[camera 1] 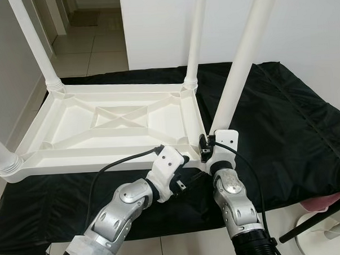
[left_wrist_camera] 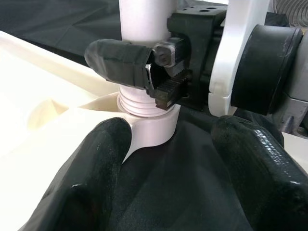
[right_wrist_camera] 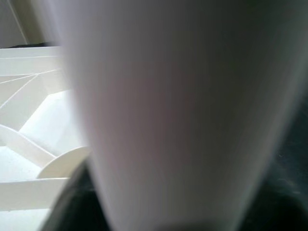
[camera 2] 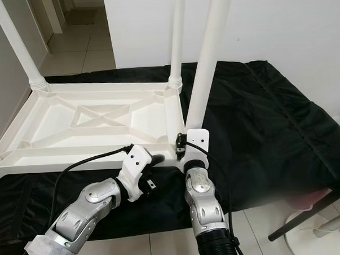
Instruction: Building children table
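The right gripper (left_wrist_camera: 156, 72) clamped the last leg (camera 1: 240, 62) at the upturned tabletop's (camera 1: 110, 121) near-right socket; left gripper (left_wrist_camera: 171, 159) fingers were apart. It should twist squarely, keeping the leg upright.

A white plastic tabletop (camera 1: 102, 122) lies upside down on black cloth — three legs stand screwed in, a fourth leg (camera 1: 240, 62) upright at its near corner socket.

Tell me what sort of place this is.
Probably a room in a home: pale tiled floor, a white wall, a doorway to another room, and a black-covered table holding an upturned white table.
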`<state>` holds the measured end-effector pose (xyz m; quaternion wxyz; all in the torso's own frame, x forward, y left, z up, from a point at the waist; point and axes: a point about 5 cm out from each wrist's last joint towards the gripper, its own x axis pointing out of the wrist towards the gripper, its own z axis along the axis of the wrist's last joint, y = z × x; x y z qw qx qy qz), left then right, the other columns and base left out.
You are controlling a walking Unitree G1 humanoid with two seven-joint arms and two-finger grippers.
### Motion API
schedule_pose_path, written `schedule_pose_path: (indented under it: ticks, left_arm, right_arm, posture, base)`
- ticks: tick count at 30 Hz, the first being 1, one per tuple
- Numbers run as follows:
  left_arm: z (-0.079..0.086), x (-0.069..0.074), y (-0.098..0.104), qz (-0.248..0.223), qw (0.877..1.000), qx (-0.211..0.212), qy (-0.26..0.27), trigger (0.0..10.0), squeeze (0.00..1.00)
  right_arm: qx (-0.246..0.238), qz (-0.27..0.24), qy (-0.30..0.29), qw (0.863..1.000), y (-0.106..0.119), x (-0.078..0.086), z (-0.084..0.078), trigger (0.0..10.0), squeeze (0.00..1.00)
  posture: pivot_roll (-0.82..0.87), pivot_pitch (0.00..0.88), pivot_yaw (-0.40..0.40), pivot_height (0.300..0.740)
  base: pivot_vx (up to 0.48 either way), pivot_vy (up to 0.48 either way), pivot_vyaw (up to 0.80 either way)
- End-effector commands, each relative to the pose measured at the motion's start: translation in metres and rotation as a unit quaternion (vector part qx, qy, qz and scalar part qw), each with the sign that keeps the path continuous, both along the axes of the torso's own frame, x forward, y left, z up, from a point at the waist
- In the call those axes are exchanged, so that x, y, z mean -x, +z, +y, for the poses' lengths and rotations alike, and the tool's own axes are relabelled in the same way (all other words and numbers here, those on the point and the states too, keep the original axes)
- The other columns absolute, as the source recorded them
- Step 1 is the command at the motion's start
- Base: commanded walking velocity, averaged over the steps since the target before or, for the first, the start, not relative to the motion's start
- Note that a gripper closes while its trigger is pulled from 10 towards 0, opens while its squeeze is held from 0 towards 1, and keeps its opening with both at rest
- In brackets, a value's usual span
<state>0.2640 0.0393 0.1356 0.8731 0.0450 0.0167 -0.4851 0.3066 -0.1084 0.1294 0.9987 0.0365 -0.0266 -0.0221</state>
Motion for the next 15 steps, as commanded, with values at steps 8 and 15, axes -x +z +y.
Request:
schedule_pose_path:
  ticks: [8, 15]
  left_arm:
    - [-0.002, 0.005, 0.0, -0.006, 0.999, -0.007, -0.043, 10.0, 0.0]
    - [-0.003, 0.007, -0.001, -0.004, 0.999, -0.011, -0.047, 10.0, 0.0]
  right_arm:
    - [-0.018, -0.018, 0.025, 0.999, 0.001, 0.004, -0.003, 10.0, 1.0]
    - [-0.003, -0.021, 0.094, 0.995, -0.001, 0.008, -0.017, 10.0, 0.0]
  posture:
    - [-0.03, 0.0, -0.034, 0.74]
    - [-0.04, 0.0, -0.017, 0.74]
  base:
    - [0.0, 0.0, 0.0]
    - [0.0, 0.0, 0.0]
